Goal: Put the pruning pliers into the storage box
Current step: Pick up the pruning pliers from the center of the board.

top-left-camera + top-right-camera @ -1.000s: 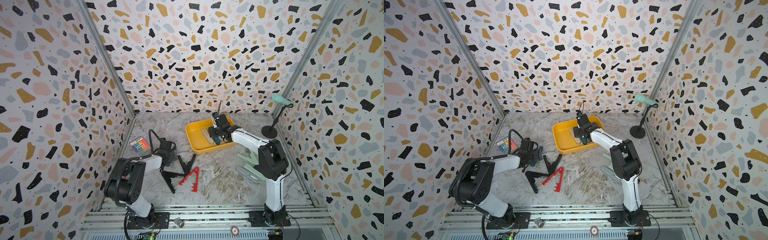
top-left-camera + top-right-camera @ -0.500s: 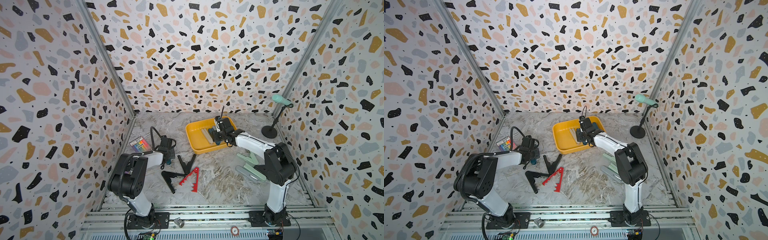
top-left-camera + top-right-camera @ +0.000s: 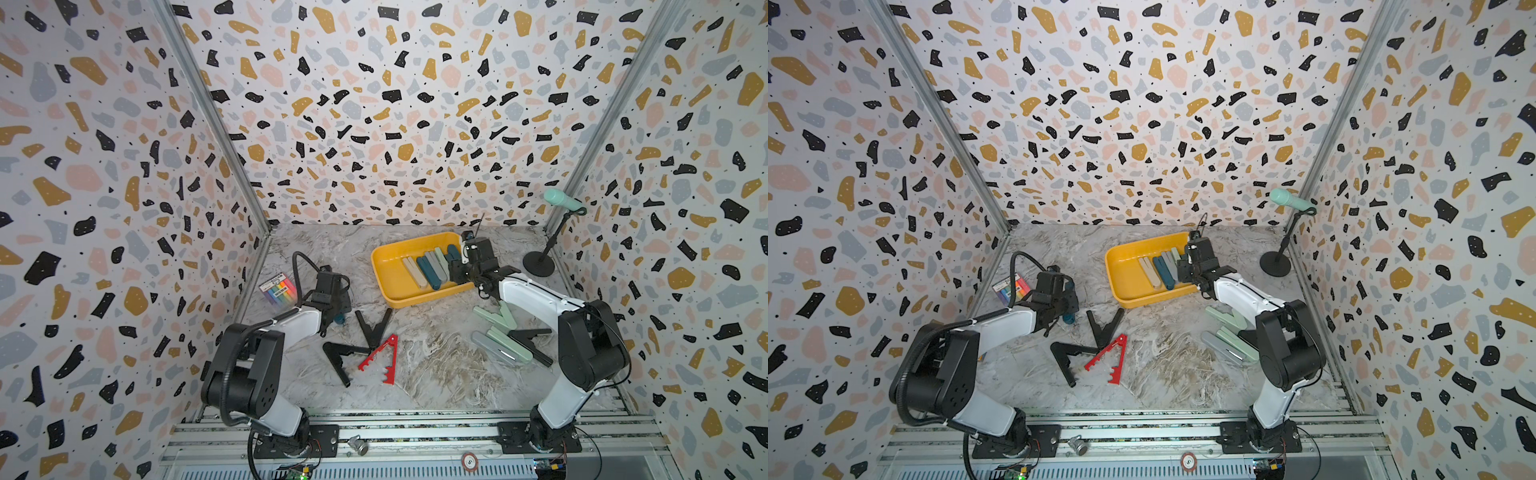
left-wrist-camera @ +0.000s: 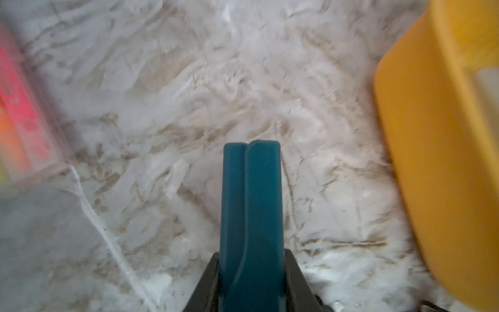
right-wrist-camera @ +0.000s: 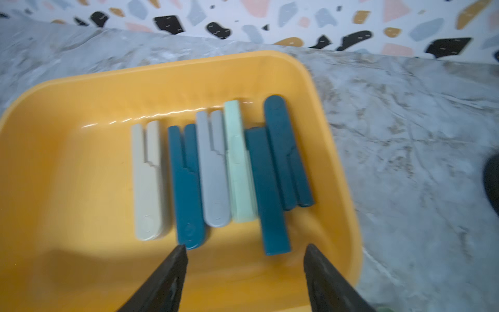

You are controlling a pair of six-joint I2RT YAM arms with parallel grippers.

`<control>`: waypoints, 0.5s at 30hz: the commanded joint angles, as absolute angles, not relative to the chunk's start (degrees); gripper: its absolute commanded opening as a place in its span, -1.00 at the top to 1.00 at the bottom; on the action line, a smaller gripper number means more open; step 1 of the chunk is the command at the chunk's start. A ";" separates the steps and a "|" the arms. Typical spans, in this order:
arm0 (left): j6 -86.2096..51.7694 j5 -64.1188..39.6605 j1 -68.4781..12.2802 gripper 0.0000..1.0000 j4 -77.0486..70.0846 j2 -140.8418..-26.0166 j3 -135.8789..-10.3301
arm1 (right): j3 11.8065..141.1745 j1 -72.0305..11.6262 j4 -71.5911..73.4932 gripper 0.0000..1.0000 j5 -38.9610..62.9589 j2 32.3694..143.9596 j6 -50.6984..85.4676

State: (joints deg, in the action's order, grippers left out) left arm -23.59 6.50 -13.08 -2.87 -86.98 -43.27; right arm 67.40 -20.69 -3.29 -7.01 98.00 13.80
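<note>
Terrazzo-speckled walls enclose a grey-white marbled tabletop (image 3: 436, 374). Both top views show loose tools on the marble that neither wrist camera catches. They are an open black V-shaped plastic pair (image 3: 372, 336), a second black pair (image 3: 330, 348), the notched red pliers (image 3: 376, 354), and a mint green V-shaped pair (image 3: 509, 322) beside the right arm. A flat rainbow-striped packet (image 3: 279, 289) lies near the left wall.

Only the left wrist view makes plain what the left gripper (image 4: 251, 259) holds. Its jaws are closed narrow on the dark teal plastic pliers (image 4: 251, 200), folded with both arms pressed together. The tool's long axis runs straight out in line with the fingers. Its squared free end points over bare marble, with the packet to one side and the shallow mustard-yellow plastic storage tray (image 4: 432, 162) to the other. In a top view only the rounded teal end (image 3: 1068, 319) shows below the gripper, just beside the black V. Whether it clears the table I cannot tell.

The right wrist view shows the right gripper (image 5: 244, 248) with its jaws wide and nothing between them, over the tray's corner. It also shows the whole row of folded tools lying in the tray, part of which the gripper hides from above. They are beige pliers (image 5: 147, 183), teal pliers (image 5: 186, 189), grey pliers (image 5: 214, 175), mint pliers (image 5: 239, 167) and two more teal ones (image 5: 267, 194). They lie side by side, touching, with their long axes parallel to the tray's short walls. The beige, teal and grey ones have their rounded pivot ends toward the gripper and their split ends toward the back wall.
</note>
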 commanded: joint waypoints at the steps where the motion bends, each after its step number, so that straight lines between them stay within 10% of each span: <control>1: -24.96 5.47 -15.18 0.82 -5.49 -84.18 -46.35 | 66.18 -15.46 0.18 -0.47 -4.17 96.36 13.36; 15: -27.86 5.63 -25.33 0.78 -8.67 -87.96 -56.96 | 72.03 -8.80 -2.82 -0.12 11.23 108.73 10.63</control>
State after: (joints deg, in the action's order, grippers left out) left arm -27.03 6.24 -24.34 -5.85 -86.50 -54.76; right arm 70.19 -8.64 -1.78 8.25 109.82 11.81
